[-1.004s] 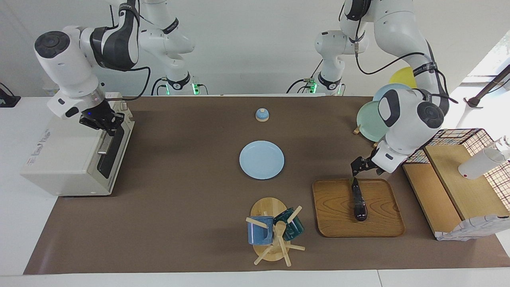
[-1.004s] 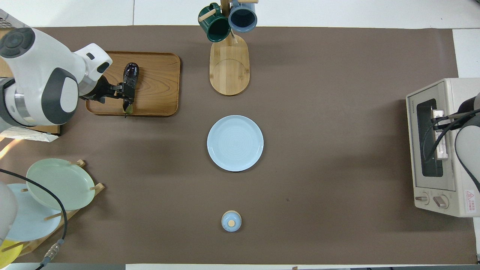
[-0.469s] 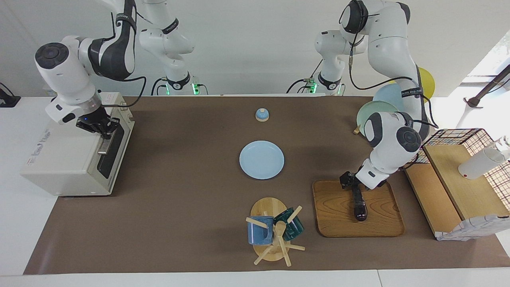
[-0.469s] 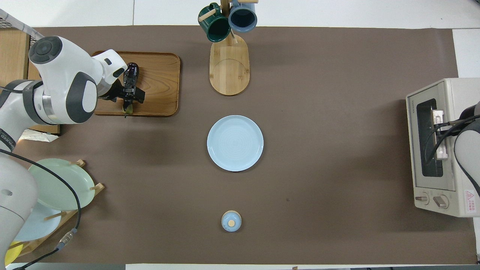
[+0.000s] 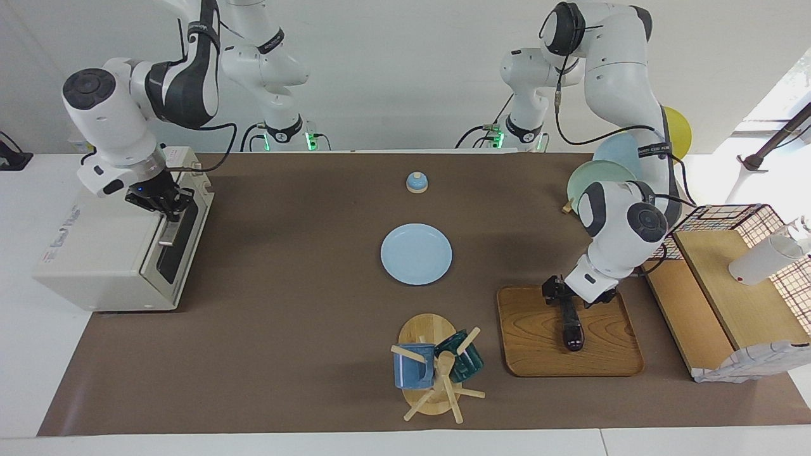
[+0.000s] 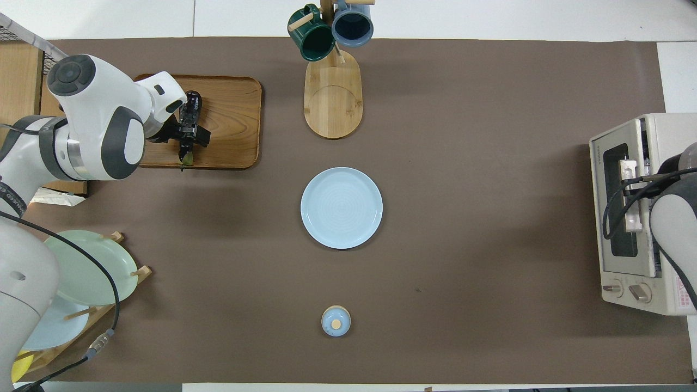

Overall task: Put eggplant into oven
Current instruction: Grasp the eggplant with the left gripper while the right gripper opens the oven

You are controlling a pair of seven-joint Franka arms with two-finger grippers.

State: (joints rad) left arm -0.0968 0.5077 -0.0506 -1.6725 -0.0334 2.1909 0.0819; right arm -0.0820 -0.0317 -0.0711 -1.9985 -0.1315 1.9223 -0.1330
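Observation:
The dark purple eggplant (image 5: 571, 328) lies on a wooden tray (image 5: 538, 342) toward the left arm's end of the table; it also shows in the overhead view (image 6: 191, 104). My left gripper (image 5: 560, 296) is down at the eggplant's stem end, its fingers open on either side of it (image 6: 189, 134). The cream-white oven (image 5: 95, 253) stands at the right arm's end (image 6: 672, 130). My right gripper (image 5: 163, 204) is shut on the upper end of the oven door's metal handle (image 5: 165, 235). The door stands slightly ajar.
A blue plate (image 5: 416, 254) lies mid-table. A mug tree (image 5: 437, 367) with two mugs stands beside the tray. A small blue bell (image 5: 416, 182) sits nearer to the robots. A plate rack (image 5: 602, 180) and a wire basket with wooden boards (image 5: 728, 285) flank the tray.
My left gripper came down from above the tray onto the eggplant's stem end. My right gripper pulled the oven handle a little toward the table's middle, cracking the door open.

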